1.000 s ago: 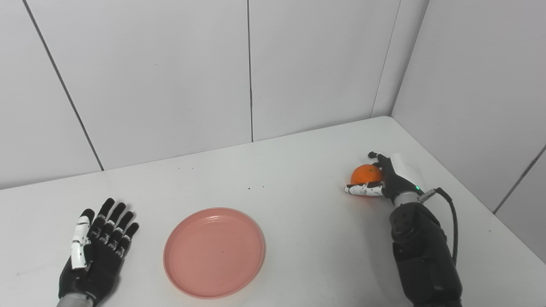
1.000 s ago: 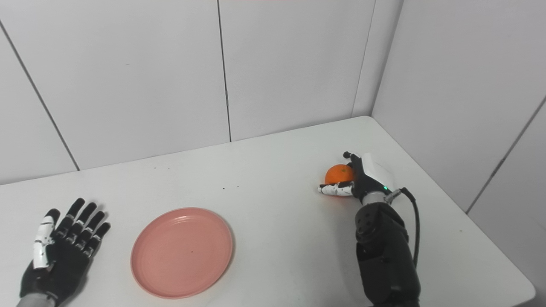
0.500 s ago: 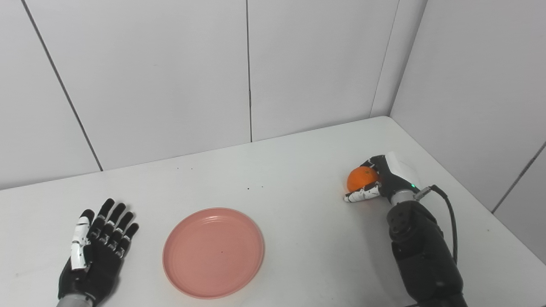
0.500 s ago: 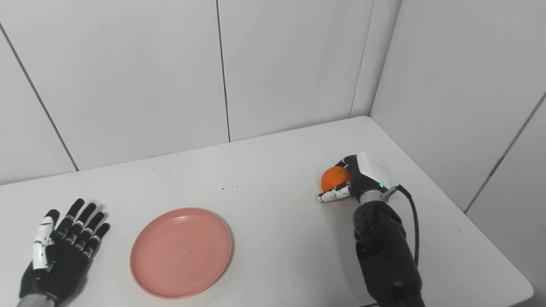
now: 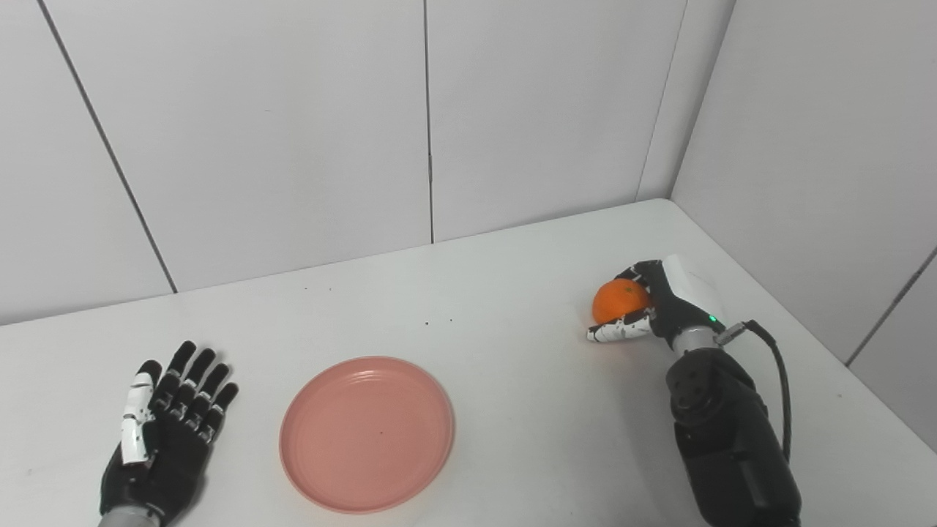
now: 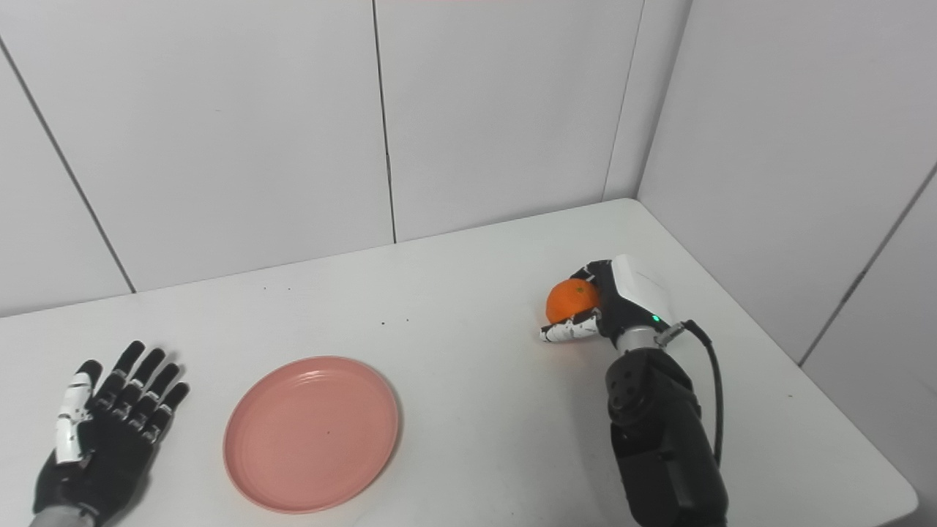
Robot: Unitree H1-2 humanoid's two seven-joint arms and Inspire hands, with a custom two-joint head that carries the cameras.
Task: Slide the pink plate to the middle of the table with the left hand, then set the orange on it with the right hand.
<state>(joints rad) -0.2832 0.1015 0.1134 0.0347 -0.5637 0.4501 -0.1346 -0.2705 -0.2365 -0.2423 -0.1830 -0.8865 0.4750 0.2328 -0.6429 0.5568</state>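
Orange (image 5: 618, 301) gripped between right hand (image 5: 662, 304) fingers (image 5: 635, 269), seemingly lifted.

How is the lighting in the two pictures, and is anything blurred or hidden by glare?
Left eye view: soft, even light, with only a faint shadow beside the pink plate; the orange in the right hand is sharp. Right eye view: no glare on the white table; the left hand is in focus.

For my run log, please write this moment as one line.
phase: carry orange to plate | right hand: shut on orange | left hand: open, flat on table | pink plate: empty
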